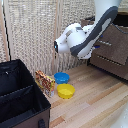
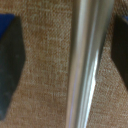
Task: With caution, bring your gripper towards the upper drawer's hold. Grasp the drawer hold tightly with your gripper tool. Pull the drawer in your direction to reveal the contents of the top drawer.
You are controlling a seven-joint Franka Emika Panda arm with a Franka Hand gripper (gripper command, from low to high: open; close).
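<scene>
While the wrist view sits this close, the drawer hold (image 2: pixel 86 65) fills the gap between the two dark fingertips (image 2: pixel 9 65) as a blurred silver bar, with the brown grain of the upper drawer (image 2: pixel 47 65) directly behind it. Gripper (image 2: pixel 67 67): fingers apart, one tip on each side of the bar, neither visibly touching it; brown drawer front shows between each tip and the metal. Bar runs lengthwise across the line joining the tips, so its long axis is square to the closing direction, a good lie for a pinch. Bar sits off-centre, nearer one tip than the other; my read is that tip would meet it first on closing. Exterior view: white arm (image 1: pixel 82 40) reaches toward the dark cabinet (image 1: pixel 112 50) at the exterior view's right; the blue fingertips and handle show past the arm there, but contact cannot be checked from that side. Depth of the bar between the fingers not readable from the blur. Judgement: grasp already made, fingers now opening to let go; next they finish opening, then the hand backs off the handle. Risk: a shallow hold slipping off the smooth metal.
</scene>
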